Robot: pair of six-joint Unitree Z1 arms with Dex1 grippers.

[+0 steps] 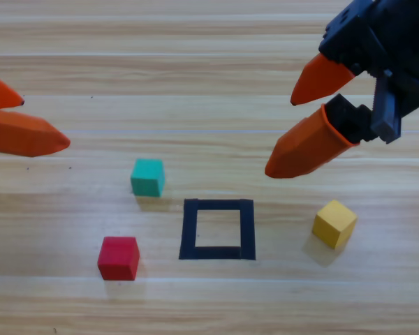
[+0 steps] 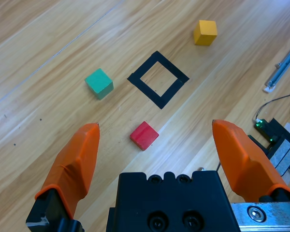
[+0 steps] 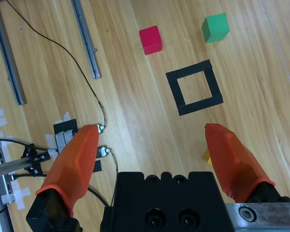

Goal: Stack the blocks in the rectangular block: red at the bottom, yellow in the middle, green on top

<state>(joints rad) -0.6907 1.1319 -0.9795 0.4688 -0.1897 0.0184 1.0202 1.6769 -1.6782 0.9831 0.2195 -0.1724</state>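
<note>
I read no writing or brand on anything here. My right gripper (image 1: 279, 136) hangs above the table (image 1: 195, 70) with jaws wide and nothing between them, up and left of the yellow cube (image 1: 334, 223), which peeks out beside one jaw in my right wrist view. My left gripper (image 1: 45, 122) waits at the left edge, jaws wide too. The tape square (image 1: 217, 229) sits hollow; the green cube (image 1: 148, 176) lies near its upper-left corner, the red cube (image 1: 119, 257) lower left.

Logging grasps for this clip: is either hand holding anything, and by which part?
Nothing is held. The left hand and right hand are both open above the wooden table, clear of all three cubes.
</note>
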